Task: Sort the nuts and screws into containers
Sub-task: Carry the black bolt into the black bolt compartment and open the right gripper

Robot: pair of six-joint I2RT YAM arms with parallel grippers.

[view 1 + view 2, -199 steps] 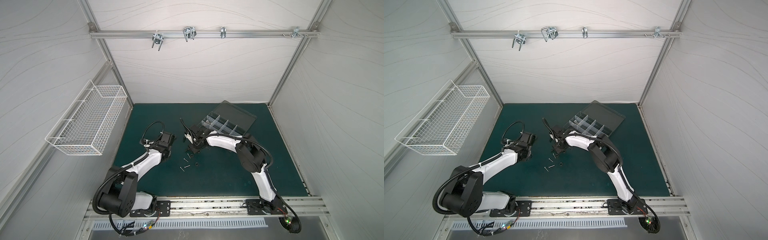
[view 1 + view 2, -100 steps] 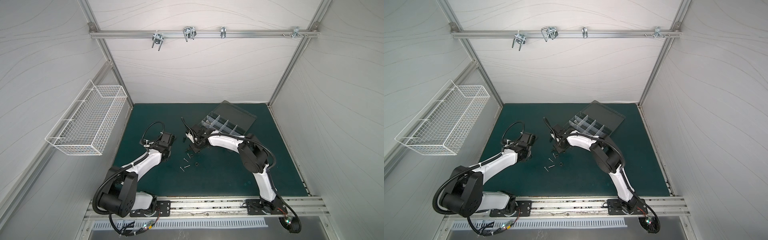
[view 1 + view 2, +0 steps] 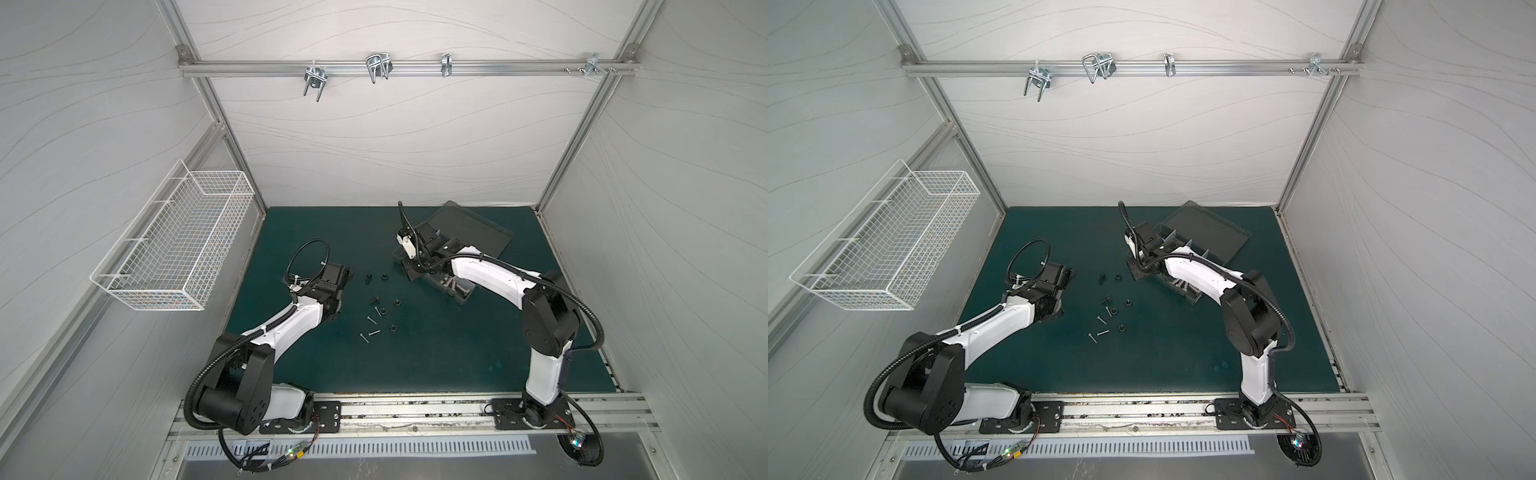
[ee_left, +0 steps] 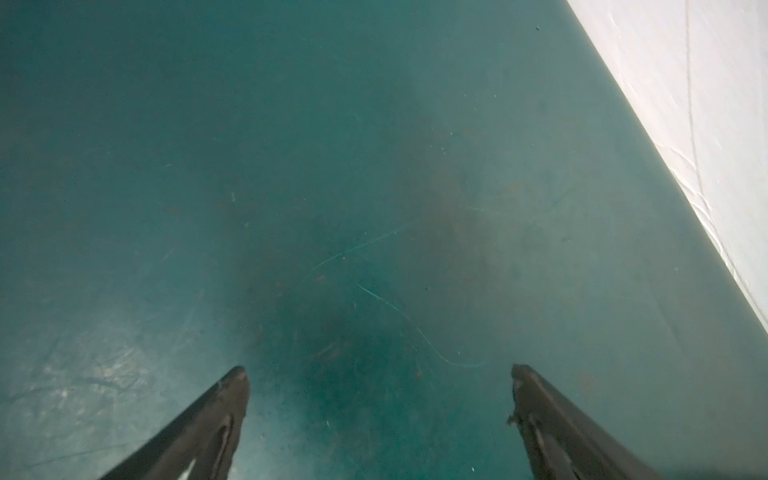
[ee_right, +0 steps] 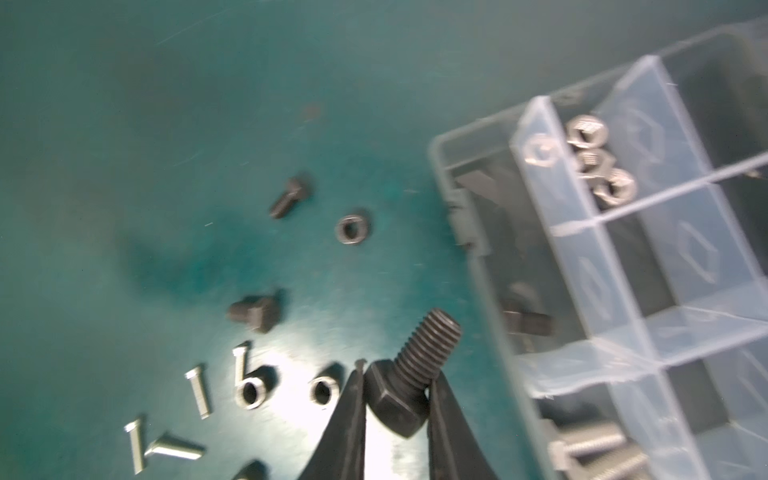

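One black hex-head screw (image 5: 428, 345) pinched in the right hand (image 5: 397, 384) beside the organizer box (image 5: 471, 249).

The right hand's narrow jaws clamp the screw by its head, the threaded shank jutting past the fingertips toward the box's left wall, just beside it. Inside the box, silver nuts (image 5: 586, 133) sit in one compartment, silver bolts (image 5: 590, 449) in another, and a black screw (image 5: 528, 322) lies in the one nearest the held screw. Loose screws and nuts (image 3: 380, 309) lie scattered mid-tabletop (image 3: 436, 353), left of the box, between the two arms. The left hand (image 4: 379, 374) hovers over green tabletop left of that scatter, jaws spread wide, holding nothing.
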